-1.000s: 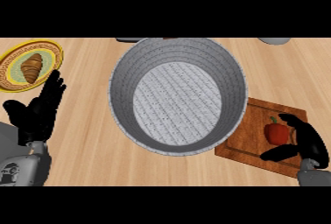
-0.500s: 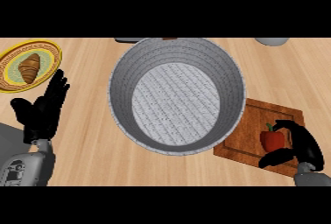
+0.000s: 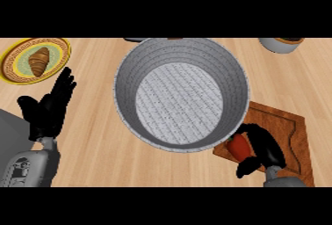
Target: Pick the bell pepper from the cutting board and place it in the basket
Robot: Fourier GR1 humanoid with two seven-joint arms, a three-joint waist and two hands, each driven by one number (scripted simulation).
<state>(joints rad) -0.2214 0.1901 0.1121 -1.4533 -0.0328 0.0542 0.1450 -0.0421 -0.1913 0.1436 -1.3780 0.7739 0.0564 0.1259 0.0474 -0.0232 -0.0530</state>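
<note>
Curling round the red bell pepper (image 3: 237, 146), the right hand (image 3: 262, 147) shows at about four o'clock in the head view, fingers over the top and thumb low, so it holds the pepper over the near-left corner of the cutting board (image 3: 285, 132), just beside the basket (image 3: 130, 66) rim; whether the pepper has left the wood is hard to tell. The pepper should be light, hollow, smooth-skinned and a little slippery, so a hold across its widest shoulders suits it better than the tapered tip. At nine o'clock the left hand (image 3: 48, 110) rests open, fingers up, below a plate (image 3: 13, 57) bearing a croissant (image 3: 39, 60).
</note>
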